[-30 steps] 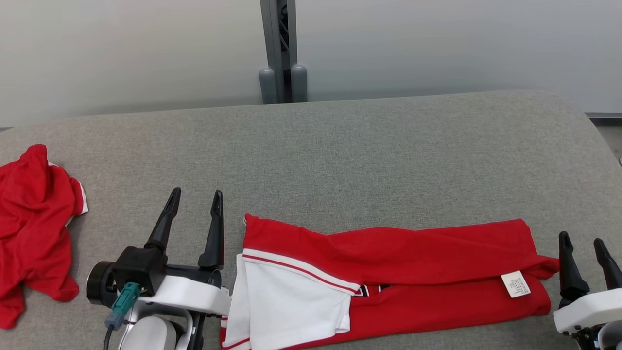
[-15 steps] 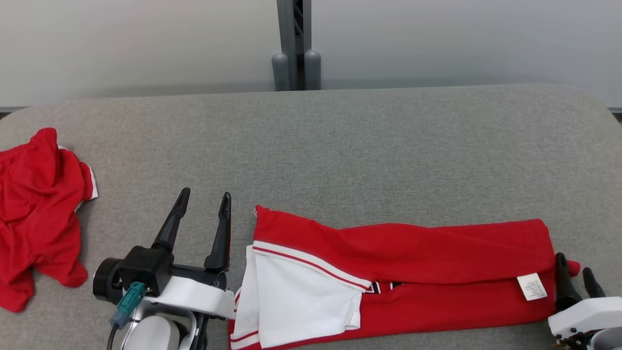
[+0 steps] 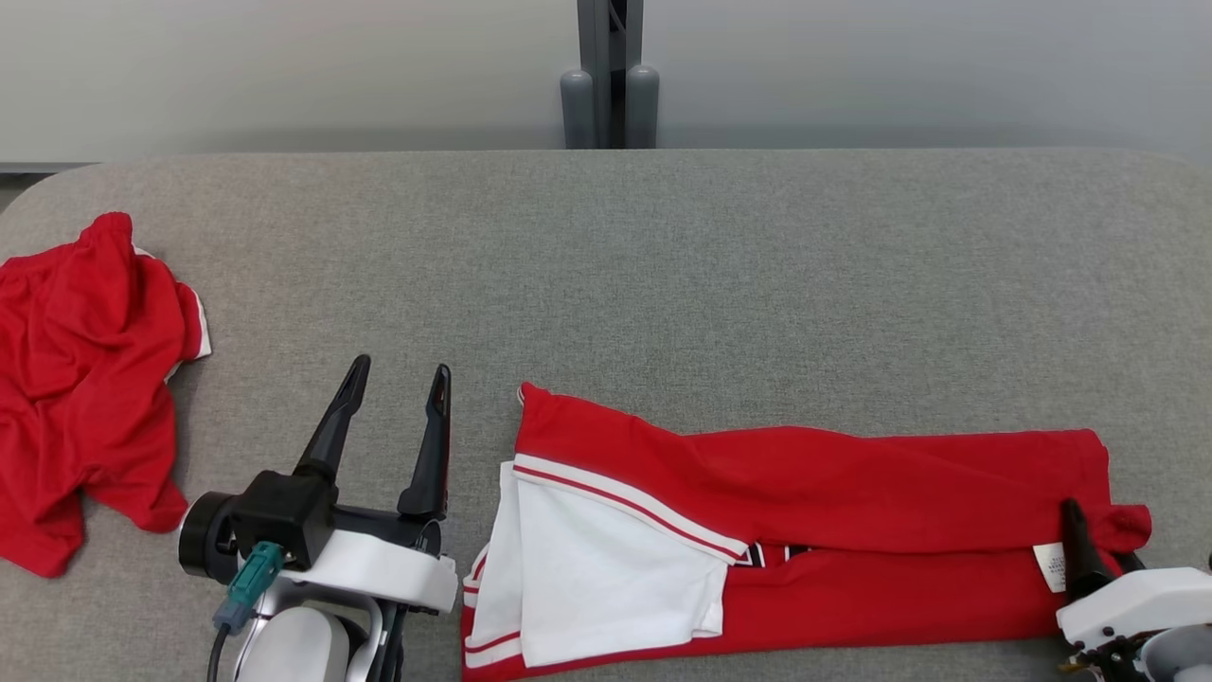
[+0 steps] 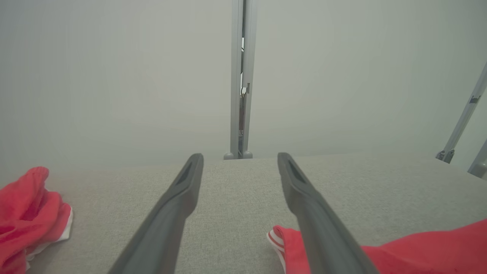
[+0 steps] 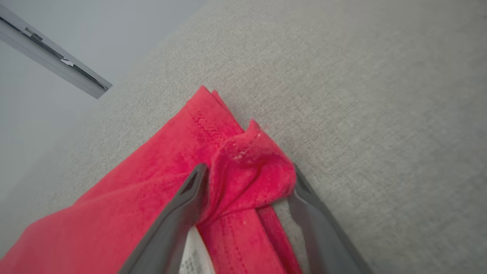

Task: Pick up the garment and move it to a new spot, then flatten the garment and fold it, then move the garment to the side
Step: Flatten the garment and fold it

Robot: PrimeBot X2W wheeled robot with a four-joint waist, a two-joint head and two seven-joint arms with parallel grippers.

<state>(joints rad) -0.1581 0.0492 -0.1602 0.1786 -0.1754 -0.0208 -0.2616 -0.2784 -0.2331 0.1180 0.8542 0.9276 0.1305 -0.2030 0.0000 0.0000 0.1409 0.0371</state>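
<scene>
Grey padded tabletop [image 3: 720,284] fills the head view beneath a pale wall, and the whole picture has slid since a second ago: the post [image 3: 609,76] behind the garment [image 3: 852,493] sits further right, so the camera has turned, not the cloth. The garment is a long red strip, already folded lengthwise, lying along the near edge with a white panel at its left end. The left gripper [image 3: 400,366] stands just left of that end as before, jaws apart and empty. A crumpled red cloth [image 3: 85,398] lies well to the left of the garment. The real change is the right gripper [image 3: 1098,545]. A second ago it stood clear of the garment's right end, and now one dark finger lies over that end beside the label [image 3: 1051,566]. In the left wrist view, the left gripper [image 4: 239,160] points across bare table, with the garment's left end [image 4: 418,251] just beside its right finger. In the right wrist view, the right gripper [image 5: 247,167] straddles the bunched corner [image 5: 251,171] of the garment's right end, jaws spread and not yet closed on it. Likely the right arm is setting up a pinch for the next fold, while the left has yet to reach its end.
</scene>
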